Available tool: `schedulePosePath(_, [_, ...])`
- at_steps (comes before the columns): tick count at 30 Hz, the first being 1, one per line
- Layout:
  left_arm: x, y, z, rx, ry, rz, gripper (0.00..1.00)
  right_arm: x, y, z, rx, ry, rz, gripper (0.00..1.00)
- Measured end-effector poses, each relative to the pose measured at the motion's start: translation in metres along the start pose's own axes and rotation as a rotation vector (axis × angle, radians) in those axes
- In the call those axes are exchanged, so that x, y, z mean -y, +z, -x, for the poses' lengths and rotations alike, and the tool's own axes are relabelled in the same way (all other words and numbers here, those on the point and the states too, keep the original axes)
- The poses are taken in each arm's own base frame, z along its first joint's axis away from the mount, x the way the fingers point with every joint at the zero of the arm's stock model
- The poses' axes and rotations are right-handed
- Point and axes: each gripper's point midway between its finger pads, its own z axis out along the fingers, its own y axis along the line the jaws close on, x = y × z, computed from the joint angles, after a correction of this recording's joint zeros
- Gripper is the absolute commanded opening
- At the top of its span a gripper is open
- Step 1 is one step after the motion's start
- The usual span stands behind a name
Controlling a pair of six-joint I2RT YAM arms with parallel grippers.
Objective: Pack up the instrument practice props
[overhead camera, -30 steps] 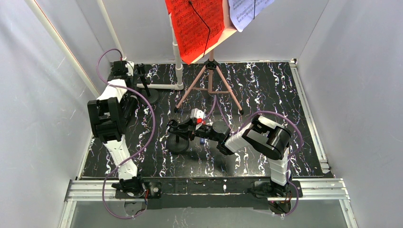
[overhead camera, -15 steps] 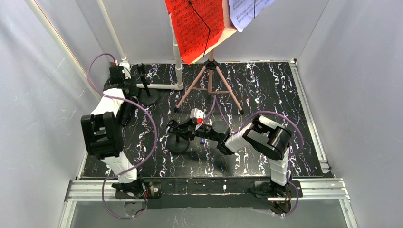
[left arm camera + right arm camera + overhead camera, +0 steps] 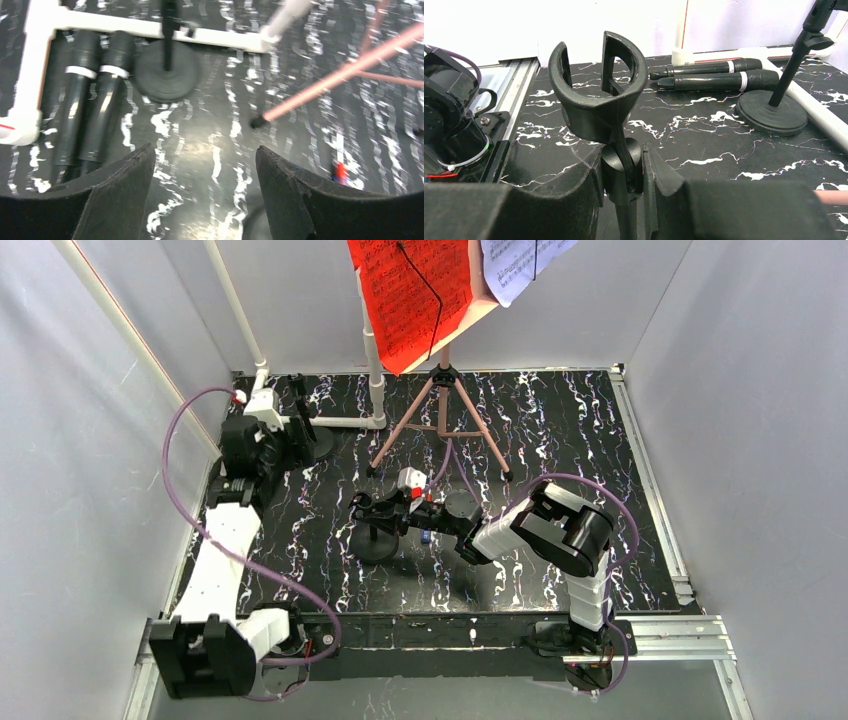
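Right wrist view: my right claw (image 3: 623, 172) is clamped on the thin stem of a black microphone stand (image 3: 596, 117), just under its empty clip, mid-worktop (image 3: 704, 145). I judge it rigid, bottom-heavy at its round base; the stem seems the surest hold. My left claw (image 3: 205, 195) hangs, jaws apart, near the far-left corner.

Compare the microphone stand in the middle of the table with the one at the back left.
The middle stand is clamped by the right gripper just below its clip; the back-left stand is touched by nothing. The middle stand is at the centre of the table; the back-left stand is beside the white pipe and two lying microphones. Both are black, upright, with round bases.
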Motion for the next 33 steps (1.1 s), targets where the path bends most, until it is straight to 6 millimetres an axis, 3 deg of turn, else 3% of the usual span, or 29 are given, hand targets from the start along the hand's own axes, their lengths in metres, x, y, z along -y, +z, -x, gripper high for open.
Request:
schedulePosePath(2, [0.028, -0.022, 0.001, 0.032, 0.017, -0.086, 0.72, 0.0, 0.0, 0.0, 0.0, 0.0, 0.0, 0.15])
schedulePosePath(6, [0.073, -0.057, 0.0, 0.068, 0.059, -0.239, 0.73, 0.0, 0.0, 0.001, -0.008, 0.005, -0.002, 0.37])
schedulePosePath(9, [0.089, -0.076, -0.005, 0.074, 0.068, -0.3, 0.75, 0.001, -0.001, 0.001, -0.027, 0.019, -0.011, 0.47])
schedulePosePath(11, [0.093, -0.086, -0.01, 0.065, 0.062, -0.318, 0.77, 0.0, -0.009, -0.016, -0.097, 0.057, -0.026, 0.54])
schedulePosePath(15, [0.1, -0.1, -0.022, 0.036, 0.041, -0.348, 0.77, 0.005, -0.049, -0.081, -0.328, 0.162, -0.114, 0.68])
schedulePosePath(17, [0.104, -0.106, -0.031, 0.018, 0.031, -0.361, 0.77, 0.006, -0.063, -0.097, -0.391, 0.187, -0.146, 0.72])
schedulePosePath(19, [0.107, -0.112, -0.041, -0.002, 0.022, -0.375, 0.77, 0.007, -0.07, -0.099, -0.417, 0.198, -0.163, 0.75])
schedulePosePath(20, [0.112, -0.119, -0.051, -0.022, 0.008, -0.396, 0.77, 0.007, -0.071, -0.097, -0.42, 0.198, -0.167, 0.79])
schedulePosePath(25, [0.121, -0.127, -0.061, -0.043, 0.014, -0.429, 0.77, 0.007, -0.075, -0.049, -0.351, 0.154, -0.199, 0.98])
schedulePosePath(33, [0.128, -0.132, -0.076, -0.094, 0.055, -0.461, 0.77, 0.008, -0.097, 0.034, -0.254, 0.051, -0.279, 0.99])
